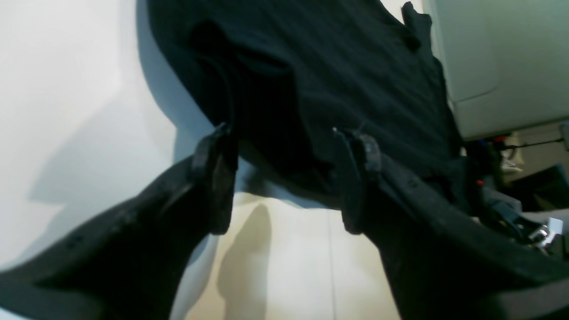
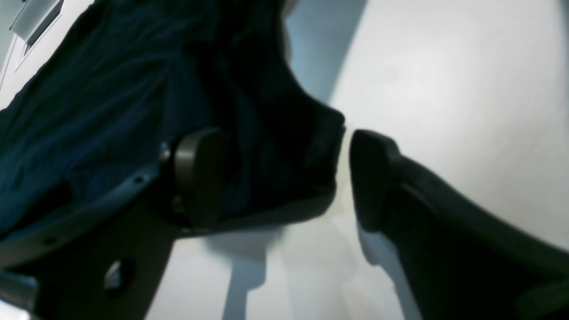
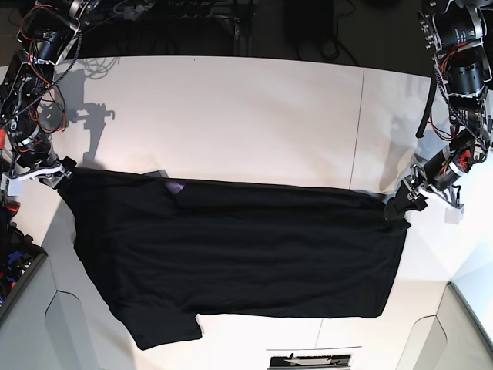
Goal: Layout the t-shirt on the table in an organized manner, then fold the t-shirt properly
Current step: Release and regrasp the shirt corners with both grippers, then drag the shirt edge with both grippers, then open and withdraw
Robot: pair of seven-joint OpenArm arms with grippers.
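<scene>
Black cloth t-shirt (image 3: 239,250) lay spread across the white table (image 3: 231,116); the left (image 1: 284,178) gripper stood part open and the right one open around its corners, so closing evenly before pulling taut seemed wise.

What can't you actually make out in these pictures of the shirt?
- Orange-yellow print: none shows on the t-shirt; base view shows plain black cloth and a purple scrap.
- Left gripper and right gripper: blurred wrist views; contact with the cloth is unclear.
</scene>
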